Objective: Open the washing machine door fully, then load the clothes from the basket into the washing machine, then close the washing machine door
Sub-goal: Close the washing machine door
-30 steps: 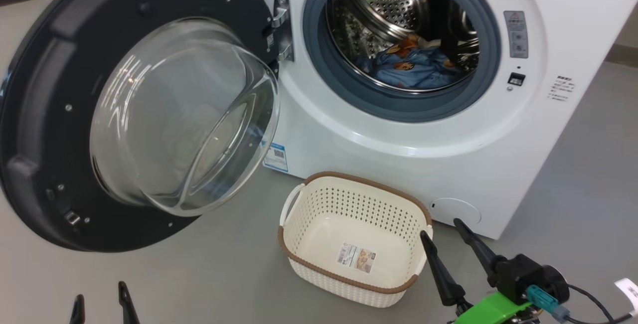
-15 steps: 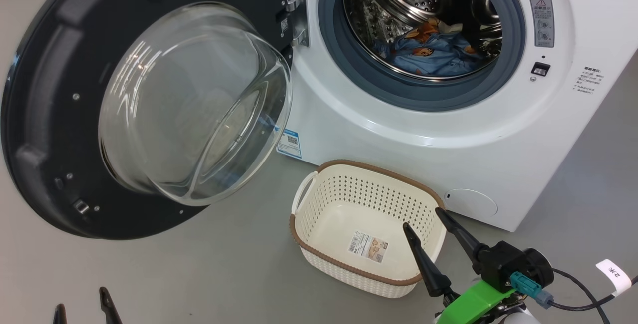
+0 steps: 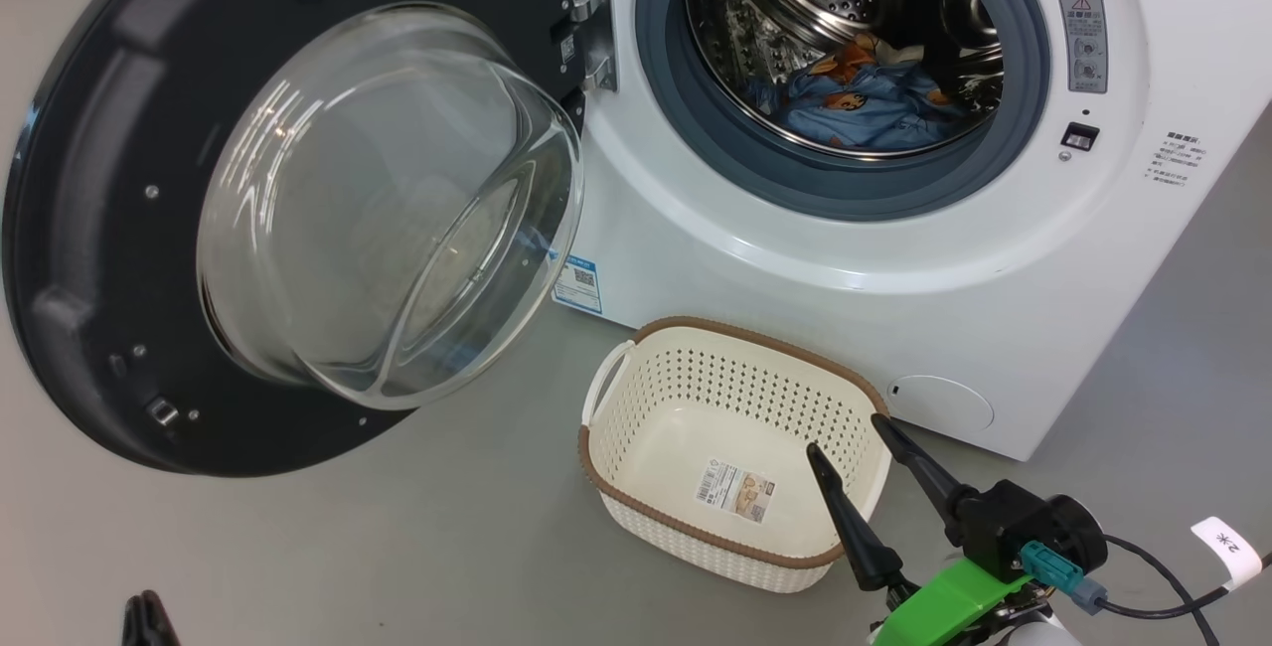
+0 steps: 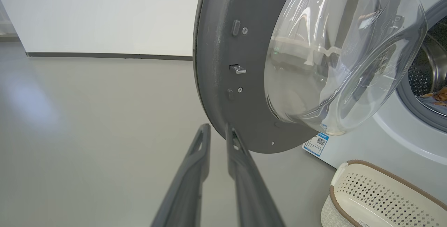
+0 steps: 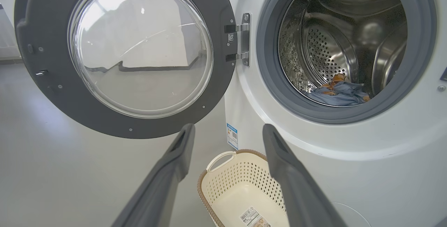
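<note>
The washing machine door [image 3: 94,229] hangs wide open to the left, its glass bowl bulging toward me. Inside the drum of the white washing machine [image 3: 795,278] lie the light blue clothes [image 3: 865,104]. The cream basket [image 3: 735,333] stands on the floor before the machine, holding nothing but a sticker. My right gripper [image 3: 848,437] hovers open over the basket's right rim with nothing between its fingers. My left gripper [image 3: 147,616] is low at the left, fingers drawn nearly together on nothing. In the left wrist view the left gripper [image 4: 217,131] points at the lower edge of the door [image 4: 223,45].
Grey floor [image 3: 397,547] spreads left of the basket and under the door. A white wall with a dark skirting [image 4: 104,55] runs behind the door. Cables and a green bracket [image 3: 954,596] sit on my right wrist.
The head camera shifted at first, sliding the whole scene. Since then my left gripper's fingers have come together. My right gripper has stayed open over the basket.
</note>
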`<state>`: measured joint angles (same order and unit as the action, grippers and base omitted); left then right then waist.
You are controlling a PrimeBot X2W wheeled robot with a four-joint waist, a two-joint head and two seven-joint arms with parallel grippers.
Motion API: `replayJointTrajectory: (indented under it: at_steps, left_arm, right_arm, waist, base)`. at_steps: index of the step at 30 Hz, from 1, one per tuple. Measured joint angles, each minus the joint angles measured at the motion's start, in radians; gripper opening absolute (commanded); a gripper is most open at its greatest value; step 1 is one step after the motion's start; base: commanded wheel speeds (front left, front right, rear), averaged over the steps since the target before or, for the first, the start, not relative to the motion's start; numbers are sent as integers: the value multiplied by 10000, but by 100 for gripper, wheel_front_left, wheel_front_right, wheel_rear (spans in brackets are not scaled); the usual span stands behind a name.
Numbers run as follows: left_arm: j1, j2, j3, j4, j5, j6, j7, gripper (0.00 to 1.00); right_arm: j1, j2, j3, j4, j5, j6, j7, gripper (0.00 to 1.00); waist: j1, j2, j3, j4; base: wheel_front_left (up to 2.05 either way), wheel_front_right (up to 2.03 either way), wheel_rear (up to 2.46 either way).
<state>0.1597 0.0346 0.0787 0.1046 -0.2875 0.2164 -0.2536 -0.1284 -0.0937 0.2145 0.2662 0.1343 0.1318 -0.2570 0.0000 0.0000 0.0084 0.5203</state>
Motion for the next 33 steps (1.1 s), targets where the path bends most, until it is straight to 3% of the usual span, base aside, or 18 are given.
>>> replayJointTrajectory:
  at_steps: [5,13,19,23,29,33]
  left_arm:
    - [-2,0,105,8,-387,-8,0,0]
    - [-54,-12,1037,46,-4316,-395,0,0]
    - [-1110,-36,2911,443,-7171,-1858,-2,0]
    - [-2076,-13,3747,972,-9281,-2583,395,0]
    - [-3631,1315,4654,2309,-10945,-2612,1682,0]
    - [-4600,1760,4813,3187,-11823,-2606,2610,0]
  right_arm:
    - [1,12,-33,-4,0,0,2,100]
    - [40,46,-134,-12,-2,0,0,100]
    - [77,61,-270,2,-6,0,0,100]
    - [101,75,-270,10,-8,0,2,100]
    - [143,33,-351,36,-8,0,0,100]
    - [498,-25,-541,44,-13,0,2,100]
  waist:
    - [0,0,21,16]
    - [0,0,127,84]
    - [0,0,252,159]
    - [0,0,265,167]
    - [0,0,357,166]
    - [0,0,472,156]
  base:
    - [0,0,0]
    - [0,0,0]
    - [0,0,0]
    - [0,0,0]
    - [0,0,0]
    - [0,0,0]
